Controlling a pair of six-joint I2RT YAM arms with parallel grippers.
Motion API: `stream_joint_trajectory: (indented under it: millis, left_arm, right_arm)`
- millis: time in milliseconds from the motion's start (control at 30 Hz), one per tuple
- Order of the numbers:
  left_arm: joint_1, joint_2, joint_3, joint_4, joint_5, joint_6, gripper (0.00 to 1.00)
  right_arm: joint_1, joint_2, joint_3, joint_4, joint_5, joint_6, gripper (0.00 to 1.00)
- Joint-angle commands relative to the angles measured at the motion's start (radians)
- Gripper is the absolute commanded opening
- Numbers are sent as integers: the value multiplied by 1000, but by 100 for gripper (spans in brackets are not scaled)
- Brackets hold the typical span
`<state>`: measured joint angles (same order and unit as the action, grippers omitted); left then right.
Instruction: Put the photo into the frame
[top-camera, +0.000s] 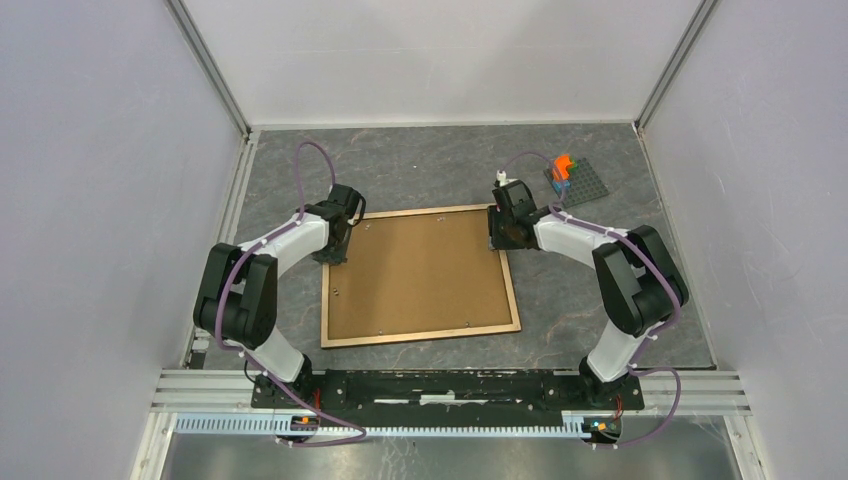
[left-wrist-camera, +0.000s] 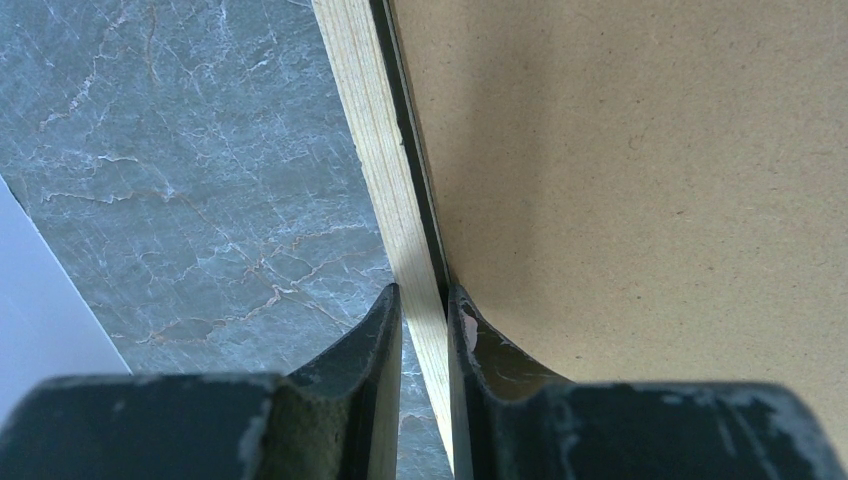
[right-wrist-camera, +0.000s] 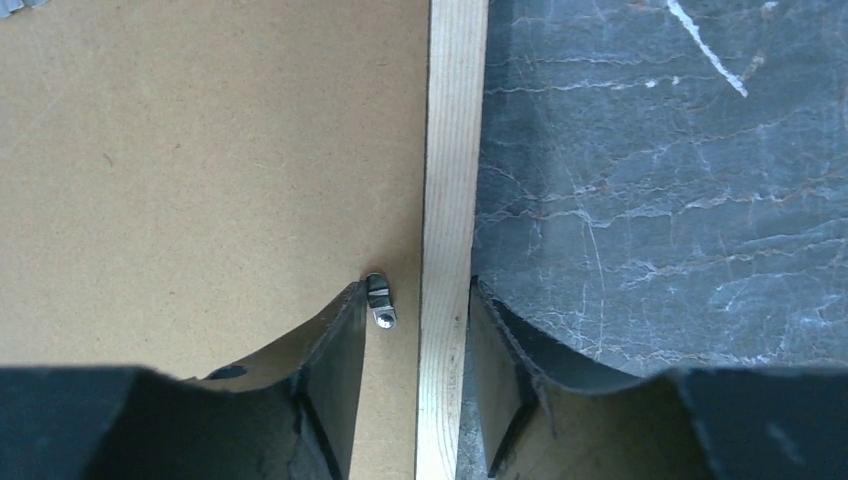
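Observation:
The frame (top-camera: 420, 338) lies back side up on the marble-grey table, its light wood rim around a plain brown fibreboard backing panel (top-camera: 420, 270). The photo is hidden or out of view. My left gripper (top-camera: 335, 250) is at the frame's far left rim. In the left wrist view the gripper (left-wrist-camera: 424, 292) is shut on the wood rim (left-wrist-camera: 375, 130), beside the backing panel (left-wrist-camera: 650, 200). My right gripper (top-camera: 497, 238) is at the far right rim. The right wrist view shows it (right-wrist-camera: 416, 285) open, astride the rim (right-wrist-camera: 455, 120), one finger over the backing panel (right-wrist-camera: 200, 180).
A small metal turn clip (right-wrist-camera: 379, 302) sits on the backing beside the right gripper's inner finger. A grey studded plate (top-camera: 585, 185) with an orange piece (top-camera: 562, 165) lies at the back right. White walls enclose the table on three sides.

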<state>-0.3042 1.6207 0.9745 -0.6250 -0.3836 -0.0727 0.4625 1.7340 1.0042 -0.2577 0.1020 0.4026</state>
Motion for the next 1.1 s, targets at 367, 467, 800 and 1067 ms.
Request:
stream_joint_trajectory:
  millis: [367, 467, 800, 1067]
  left_arm:
    - [-1, -19, 33, 22, 5, 29, 2]
    - [0, -18, 34, 26, 13, 20, 2]
    - [0, 26, 95, 11, -3, -33, 2]
    - [-6, 72, 126, 99, -212, 120, 2]
  right_arm:
    - [48, 79, 98, -298, 149, 343, 11]
    - [51, 65, 80, -247, 120, 360, 9]
    - [49, -38, 4, -174, 166, 419, 0]
    - [48, -192, -67, -2, 271, 122, 85]
